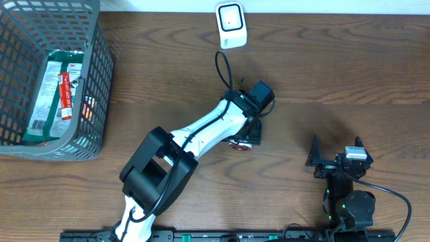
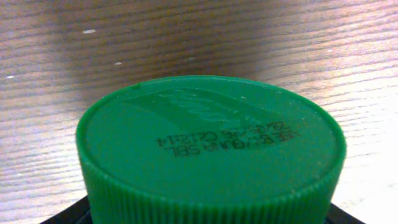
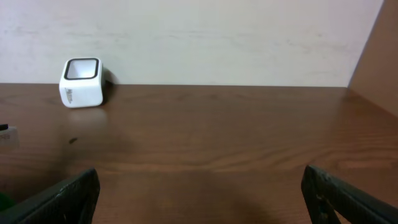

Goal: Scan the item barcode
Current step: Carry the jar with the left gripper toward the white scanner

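From overhead, we see the left arm reaching across the wooden table (image 1: 322, 67) to its middle, where the left gripper (image 1: 247, 134) sits over the container (image 1: 239, 144). Only a red-and-white edge of the container shows beneath the gripper. The white barcode scanner (image 1: 230, 25) stands at the far edge, well apart from the container. A grey plastic basket (image 1: 101, 101) at the left holds a flat green packet (image 1: 54, 94). The right gripper (image 1: 336, 144) is near the front edge, jaws spread wide and empty.

In the left wrist view, a green cap (image 2: 211, 149) fills most of the frame. It is round, with fine ribbing around the side, a raised logo on top and a dark printed date code that reads upside down. We cannot tell whether the left jaws press on the container.

In the right wrist view, dark fingers (image 3: 62, 199) stand far apart at the frame's lower corners, with bare table between them. The scanner (image 3: 81, 82) stands against the wall.
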